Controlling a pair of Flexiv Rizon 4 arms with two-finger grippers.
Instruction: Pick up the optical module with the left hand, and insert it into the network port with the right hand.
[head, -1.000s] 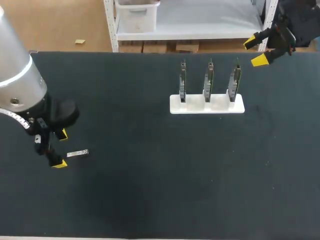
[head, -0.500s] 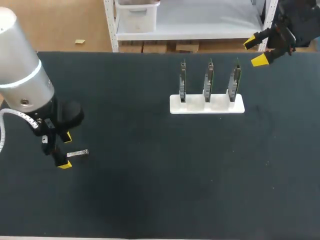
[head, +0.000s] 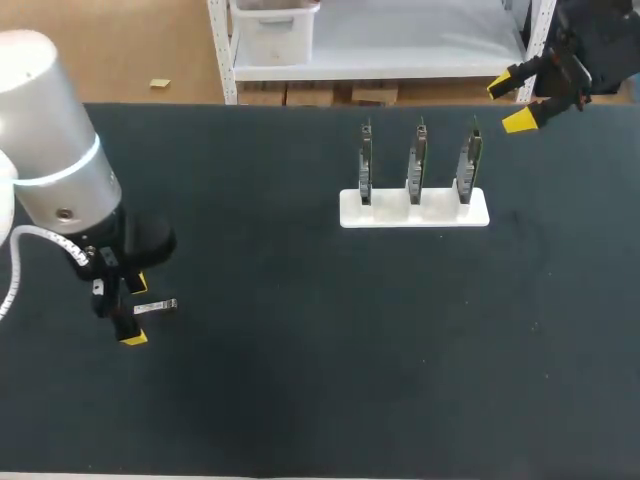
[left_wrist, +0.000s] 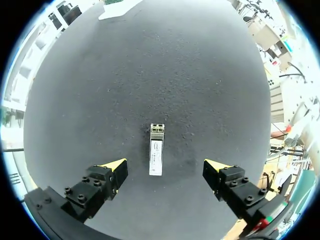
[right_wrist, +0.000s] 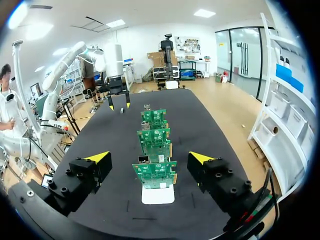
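Observation:
The optical module, a small silver bar, lies flat on the black table at the left. My left gripper hangs open just above it, with one yellow tip on each side of the module and neither touching it. Far off at the back right corner my right gripper is open and empty, above the table's edge. Three green circuit boards with network ports stand upright in a white holder, ahead of the right gripper.
The black table stretches bare between the module and the white holder. In the right wrist view my left arm shows beyond the row of boards.
My left arm has shifted right and a little nearer, bringing its open fingers around the module. The module and the right arm have not moved.

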